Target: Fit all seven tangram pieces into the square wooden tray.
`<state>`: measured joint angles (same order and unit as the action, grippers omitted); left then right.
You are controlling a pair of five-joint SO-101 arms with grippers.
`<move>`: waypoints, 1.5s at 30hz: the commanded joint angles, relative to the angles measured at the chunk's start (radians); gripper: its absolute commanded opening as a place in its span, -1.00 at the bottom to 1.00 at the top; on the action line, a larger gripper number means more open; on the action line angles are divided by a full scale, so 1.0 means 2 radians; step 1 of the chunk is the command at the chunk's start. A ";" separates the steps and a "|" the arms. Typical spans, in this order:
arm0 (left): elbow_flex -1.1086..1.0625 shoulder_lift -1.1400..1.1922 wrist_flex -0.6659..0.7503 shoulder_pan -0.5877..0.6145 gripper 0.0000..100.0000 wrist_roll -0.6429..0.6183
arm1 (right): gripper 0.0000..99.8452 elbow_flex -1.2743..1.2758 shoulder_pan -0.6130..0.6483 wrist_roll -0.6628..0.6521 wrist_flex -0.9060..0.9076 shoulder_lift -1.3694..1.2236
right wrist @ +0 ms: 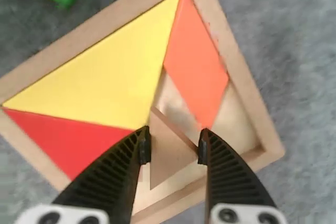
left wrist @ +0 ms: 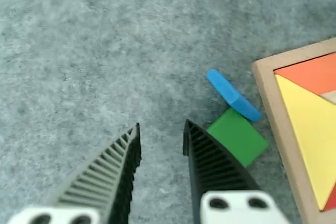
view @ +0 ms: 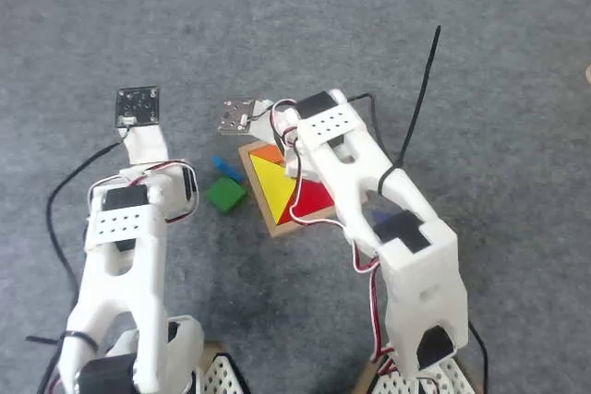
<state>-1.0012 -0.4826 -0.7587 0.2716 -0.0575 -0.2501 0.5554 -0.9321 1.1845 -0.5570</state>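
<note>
We record: square wooden tray [right wrist: 240, 77] on the grey table [left wrist: 105, 35], holding a yellow triangle [right wrist: 110, 72], red triangle [right wrist: 68, 135], orange parallelogram [right wrist: 197, 66] and pale wooden triangle [right wrist: 168, 156]. Right pincer [right wrist: 172, 142]: over the tray, narrowly parted, tips either side of the pale triangle. Green square [left wrist: 237, 137] and blue piece [left wrist: 231, 95]: on the table beside the tray, touching. Left pincer [left wrist: 160, 135]: near the green square, narrowly parted, holding nothing.

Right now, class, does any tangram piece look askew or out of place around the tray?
Yes. The blue piece lies outside the wooden tray on the grey carpet, tipped up rather than flat, one end resting on the green square. Both belong in the tray.
</note>
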 commanded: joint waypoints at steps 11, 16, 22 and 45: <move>0.000 -0.002 0.010 -0.002 -0.73 0.011 | -0.77 -0.114 0.030 0.041 0.007 -0.057; 0.000 -0.002 0.010 -0.002 -0.73 0.011 | -0.77 -0.114 0.049 0.043 0.023 -0.058; 0.000 -0.002 0.010 -0.002 -0.73 0.011 | -0.58 -0.115 0.037 0.043 0.030 -0.060; 0.000 -0.002 0.010 -0.003 -0.73 0.012 | -0.47 -0.116 0.006 0.022 0.059 -0.057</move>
<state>-1.0012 -0.4826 -0.7572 0.2731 -0.0514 -0.4388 0.5769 -0.8677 1.2919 -0.6920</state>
